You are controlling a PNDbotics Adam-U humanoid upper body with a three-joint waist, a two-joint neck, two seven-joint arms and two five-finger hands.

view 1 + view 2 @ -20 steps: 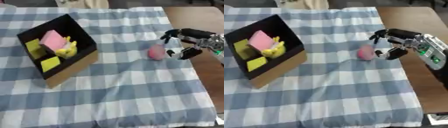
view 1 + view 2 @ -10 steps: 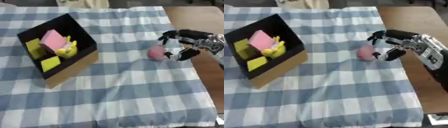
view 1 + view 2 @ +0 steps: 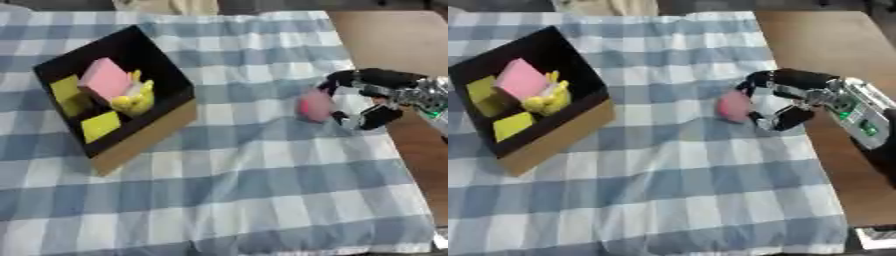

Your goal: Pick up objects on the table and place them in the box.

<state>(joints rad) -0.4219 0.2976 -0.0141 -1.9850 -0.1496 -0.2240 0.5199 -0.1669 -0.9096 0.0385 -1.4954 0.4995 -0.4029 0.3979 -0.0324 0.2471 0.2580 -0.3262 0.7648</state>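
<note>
Left eye view takes in the surface (image 3: 262, 200) under its blue-and-white checked cloth (image 3: 219, 165), with bare brown wood along the right edge. Toward the left edge sits the box (image 3: 144, 137), black inside with a tan outer wall, already holding a pink block (image 3: 105, 79), a yellow toy (image 3: 133, 100) and yellow pieces. Near the right edge of the cloth lies the pink object (image 3: 733, 106), round and small, resting on the cloth and well apart from the box. The right hand (image 3: 789, 97) has edged in toward it over the last second: the fingers (image 3: 765, 79) now curve over its far side and the thumb comes in low beside it, cupping but not yet shown gripping, so in my judgement the grasp is about to close and the carry to the box lies ahead. Right eye view shows more of the forearm with its green lights; the left hand appears in neither.
</note>
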